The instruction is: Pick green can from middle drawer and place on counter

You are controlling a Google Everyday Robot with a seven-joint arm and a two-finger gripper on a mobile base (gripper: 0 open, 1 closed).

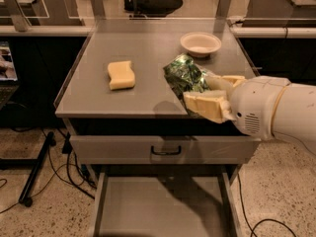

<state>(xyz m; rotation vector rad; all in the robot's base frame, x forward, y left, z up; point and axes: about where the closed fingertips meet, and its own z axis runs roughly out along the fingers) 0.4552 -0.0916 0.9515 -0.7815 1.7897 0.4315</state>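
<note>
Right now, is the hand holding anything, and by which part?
Yes. The hand, over the counter's front right edge, holds the green can between its two fingers, gripping the can's right-hand end.

You're looking at warm, fairly dim indoor light, coming from overhead. The counter carries a pale sheen toward its far edge. The green can throws bright glints off its crumpled skin. The gripper, over the counter's front right corner and clamped on that can, drops 1 dark shadow on the counter's front edge and 1 into the middle drawer. Under the counter it goes near black. The whole frame seems slightly soft.
</note>
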